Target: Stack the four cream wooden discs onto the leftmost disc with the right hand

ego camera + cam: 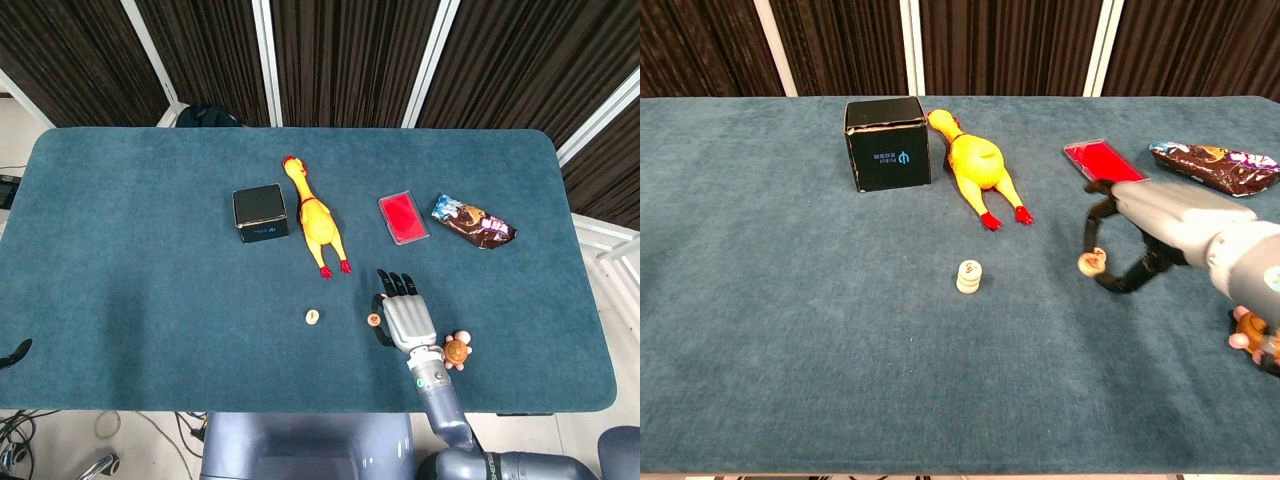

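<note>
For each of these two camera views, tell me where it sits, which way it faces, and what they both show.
Head view: sits high, looks steeply down on the whole blue table; the right hand and forearm enter from the bottom edge.
Chest view: sits low at the near table edge, looks across toward the curtains; the right hand enters from the right, pinching a cream disc.
Shared: the disc stack, black box, rubber chicken, red tray and snack bag. The left hand shows just a fingertip in the head view.
</note>
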Action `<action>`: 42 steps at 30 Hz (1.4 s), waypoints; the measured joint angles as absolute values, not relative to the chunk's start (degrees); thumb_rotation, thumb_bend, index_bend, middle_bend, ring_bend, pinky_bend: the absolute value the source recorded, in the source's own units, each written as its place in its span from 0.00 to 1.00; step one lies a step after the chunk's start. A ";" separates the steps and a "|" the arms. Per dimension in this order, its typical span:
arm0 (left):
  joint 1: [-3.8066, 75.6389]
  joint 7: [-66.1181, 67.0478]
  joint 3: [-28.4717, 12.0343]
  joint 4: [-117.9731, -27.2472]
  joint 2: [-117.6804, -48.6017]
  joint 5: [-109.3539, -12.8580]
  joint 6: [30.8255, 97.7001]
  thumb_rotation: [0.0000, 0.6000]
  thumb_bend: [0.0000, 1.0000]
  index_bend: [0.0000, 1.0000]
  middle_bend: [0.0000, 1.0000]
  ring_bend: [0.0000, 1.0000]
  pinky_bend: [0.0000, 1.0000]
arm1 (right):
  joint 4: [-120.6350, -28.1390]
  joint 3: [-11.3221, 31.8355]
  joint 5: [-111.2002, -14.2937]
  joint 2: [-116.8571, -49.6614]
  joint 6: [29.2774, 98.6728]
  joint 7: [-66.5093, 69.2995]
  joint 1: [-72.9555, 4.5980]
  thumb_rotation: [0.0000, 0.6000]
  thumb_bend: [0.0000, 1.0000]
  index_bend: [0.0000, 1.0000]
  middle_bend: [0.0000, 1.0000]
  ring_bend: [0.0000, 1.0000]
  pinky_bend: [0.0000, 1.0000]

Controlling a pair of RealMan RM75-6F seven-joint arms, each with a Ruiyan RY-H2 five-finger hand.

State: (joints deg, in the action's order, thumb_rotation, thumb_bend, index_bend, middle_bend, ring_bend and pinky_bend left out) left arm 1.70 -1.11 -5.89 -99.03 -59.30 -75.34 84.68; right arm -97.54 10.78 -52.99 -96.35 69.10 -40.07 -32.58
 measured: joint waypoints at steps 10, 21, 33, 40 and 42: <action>1.79 -1.24 -5.93 -98.86 -59.31 -75.23 84.44 1.00 0.17 0.13 0.00 0.00 0.13 | -97.71 16.59 -46.20 -99.59 66.94 -45.80 -39.84 1.00 0.42 0.50 0.00 0.00 0.00; 1.86 -1.60 -6.03 -98.89 -59.15 -75.19 84.33 1.00 0.17 0.13 0.00 0.00 0.13 | -95.42 18.28 -41.76 -104.64 66.97 -49.06 -45.36 1.00 0.42 0.50 0.00 0.00 0.00; 1.84 -1.80 -6.04 -98.96 -59.09 -75.32 84.41 1.00 0.17 0.13 0.00 0.00 0.13 | -93.00 17.19 -40.44 -107.21 67.50 -48.74 -47.43 1.00 0.42 0.50 0.00 0.00 0.00; 1.85 -1.84 -6.04 -98.96 -59.07 -75.38 84.45 1.00 0.17 0.13 0.00 0.00 0.13 | -91.95 16.60 -40.20 -107.90 67.79 -48.25 -47.89 1.00 0.42 0.50 0.00 0.00 0.00; 1.86 -1.78 -6.05 -98.91 -59.07 -75.38 84.43 1.00 0.17 0.13 0.00 0.00 0.13 | -91.76 16.42 -40.16 -108.05 67.84 -48.03 -47.94 1.00 0.42 0.50 0.00 0.00 0.00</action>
State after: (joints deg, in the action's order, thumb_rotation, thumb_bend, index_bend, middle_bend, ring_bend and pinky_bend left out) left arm 1.86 -1.78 -6.05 -98.91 -59.07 -75.38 84.43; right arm -91.76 16.42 -40.16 -108.05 67.84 -48.03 -47.94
